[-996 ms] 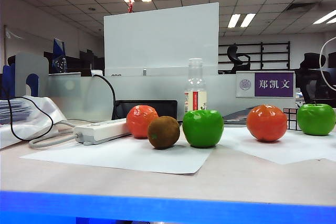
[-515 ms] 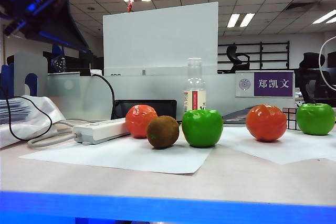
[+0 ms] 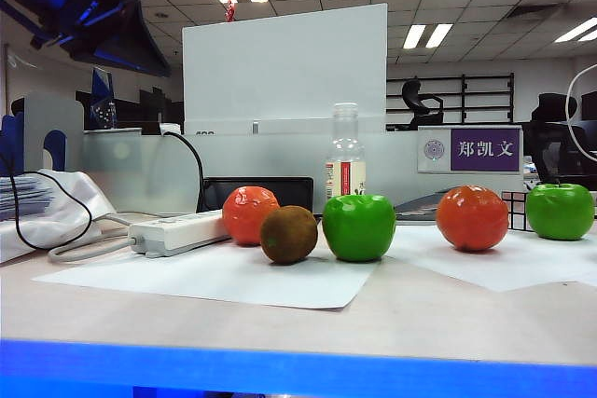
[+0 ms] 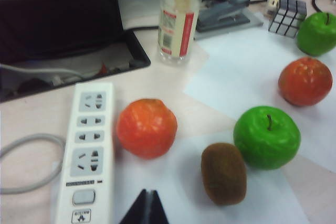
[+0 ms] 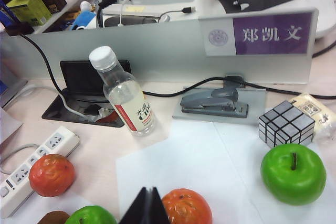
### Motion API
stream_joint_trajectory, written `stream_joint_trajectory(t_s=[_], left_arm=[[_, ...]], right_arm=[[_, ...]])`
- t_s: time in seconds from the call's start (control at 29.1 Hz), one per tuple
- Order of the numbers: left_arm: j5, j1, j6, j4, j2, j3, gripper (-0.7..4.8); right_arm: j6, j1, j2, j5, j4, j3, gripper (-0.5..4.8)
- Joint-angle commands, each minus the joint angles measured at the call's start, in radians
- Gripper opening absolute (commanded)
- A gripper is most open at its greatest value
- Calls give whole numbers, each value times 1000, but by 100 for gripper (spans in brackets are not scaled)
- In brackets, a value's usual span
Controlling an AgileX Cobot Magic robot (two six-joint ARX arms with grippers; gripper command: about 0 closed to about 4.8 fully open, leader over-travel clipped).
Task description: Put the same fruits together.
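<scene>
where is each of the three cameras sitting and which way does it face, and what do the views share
Exterior: low at the table's near edge, facing level across the fruit toward the office; the left arm shows dark at upper left.
Left wrist: above the table's left part, looking down on the power strip, a tangerine and the kiwi; shut left gripper shows.
Right wrist: higher, looking down and forward at the bottle and stapler; shut right gripper shows.
Shared: both wrist views see the mirror cube.
</scene>
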Motion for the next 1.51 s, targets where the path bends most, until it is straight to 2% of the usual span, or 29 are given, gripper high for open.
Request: stream_joint_trajectory(t_s=[0.03,0.17,0.24,0.65,0.86,1.03,1.2,1.44,1.48,1.51], left_arm=[[0,1,4,19,-1,4,-4],[0,1,4,18,-1,4,-4],[0,1,3,18,-1,4,-4],[-18,1,4,23,-1,4,-4],[-18,1,4,32,-1,4,-4],[-18,1,4,41,-1,4,-4],[-18,1,5,42,-1,4,-4],[-19,1,8,52,-1,4,-4],[-19,1,14,56,-1,4,-4],[-18,1,23,59,-1,4,-4]], right_arm=[[-32,0,-2,21,19,6,4],[-67,0,0,145,27,5,3],[-70,0,0,172,31,5,3],[-91,-1,1,192,10,0,4],[-164,-5,46,257,5,0,4],[-174,-7,134,282,7,0,4],[-194,-18,253,303,85,1,4],[-196,-44,420,321,276,1,4],[-198,-53,444,320,305,2,21],[-198,-56,465,322,330,3,88]])
